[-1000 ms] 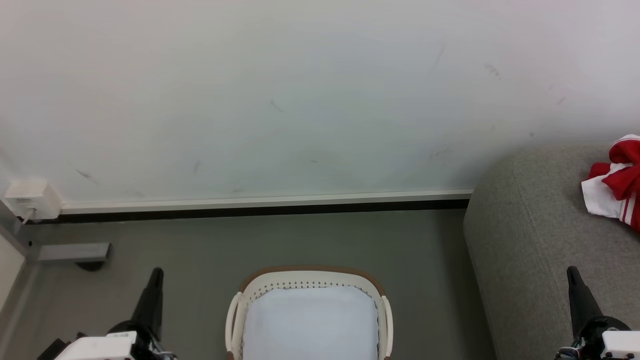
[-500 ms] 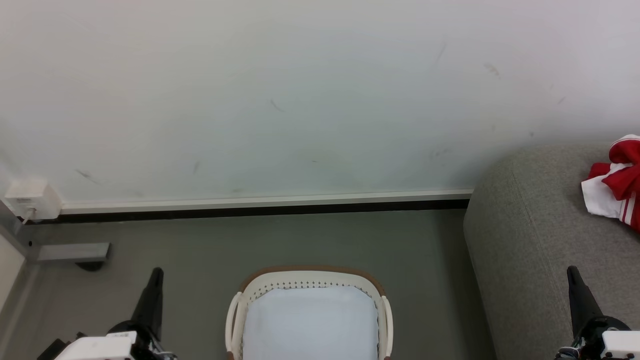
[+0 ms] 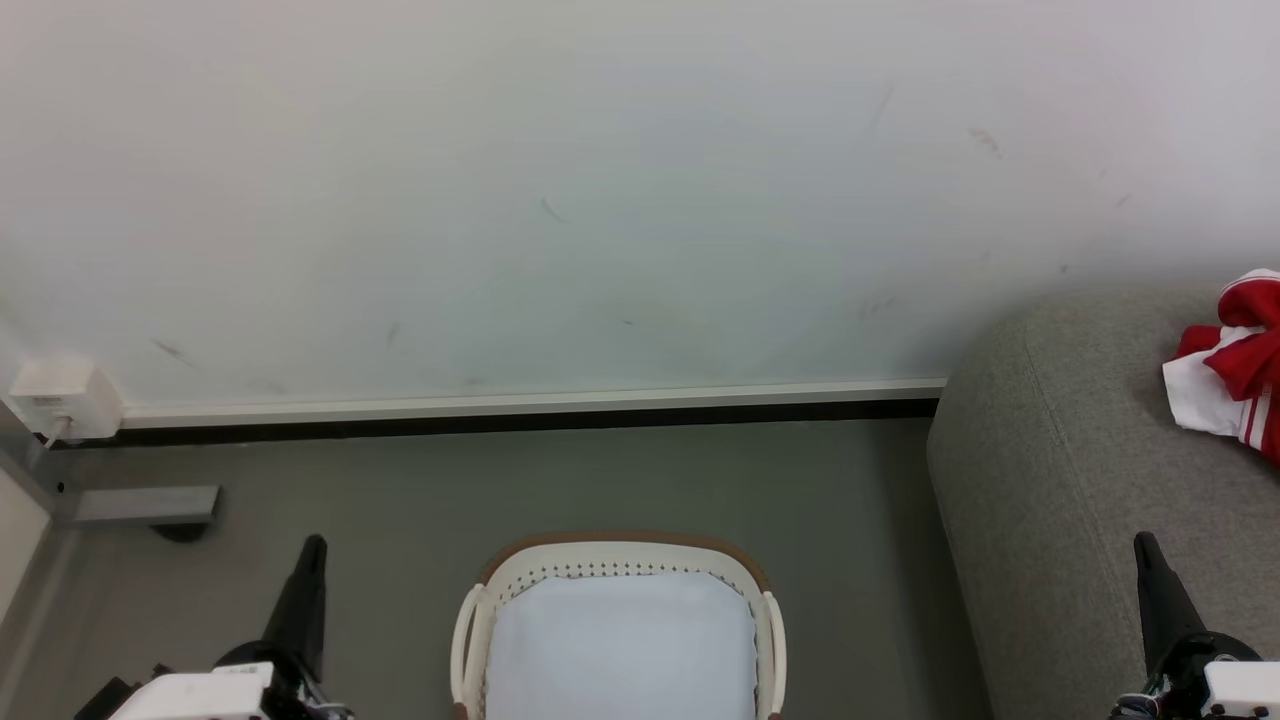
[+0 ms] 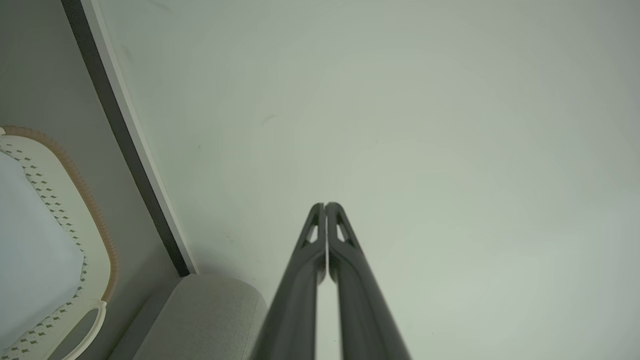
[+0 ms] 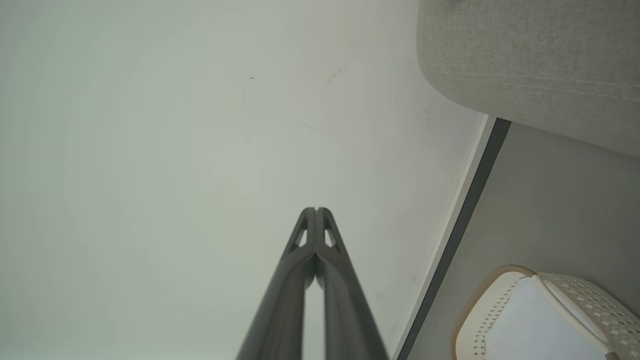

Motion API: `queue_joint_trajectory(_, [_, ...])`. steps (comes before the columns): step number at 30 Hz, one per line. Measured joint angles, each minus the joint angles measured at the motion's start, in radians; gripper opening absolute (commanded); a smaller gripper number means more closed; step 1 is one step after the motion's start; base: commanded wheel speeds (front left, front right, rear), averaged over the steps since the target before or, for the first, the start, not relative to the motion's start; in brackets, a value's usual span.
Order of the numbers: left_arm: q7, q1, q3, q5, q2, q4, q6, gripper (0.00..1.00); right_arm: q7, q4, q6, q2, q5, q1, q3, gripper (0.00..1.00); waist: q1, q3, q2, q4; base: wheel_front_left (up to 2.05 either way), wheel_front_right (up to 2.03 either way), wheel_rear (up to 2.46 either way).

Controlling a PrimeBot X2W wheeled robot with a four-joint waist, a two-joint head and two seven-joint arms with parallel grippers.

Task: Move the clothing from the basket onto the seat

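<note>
Clothing (image 3: 1235, 365) lies on the seat (image 3: 1080, 480), ahead of the right gripper (image 3: 1145, 545). It and the left gripper (image 3: 313, 545) are pinched closed, empty, flanking the basket (image 3: 620, 548) on open floor (image 3: 400, 480).

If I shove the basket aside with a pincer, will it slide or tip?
Probably slides easily: the basket looks like thin perforated plastic, with bare pale lining across the part of its inside I can see, so likely light, and the floor looks smooth. The wall should stay stiff, not fold. A push high on the rim might tip it; push low.
</note>
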Motion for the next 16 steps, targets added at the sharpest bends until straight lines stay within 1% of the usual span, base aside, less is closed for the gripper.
queue_joint_trajectory(16, [0.000,0.000,0.000,0.000,0.000,0.000,0.000,0.00,0.000,0.000,0.000,0.000,0.000,0.000,0.000,0.00,-0.0001,0.000,0.0000,0.000,0.00,0.00,0.00])
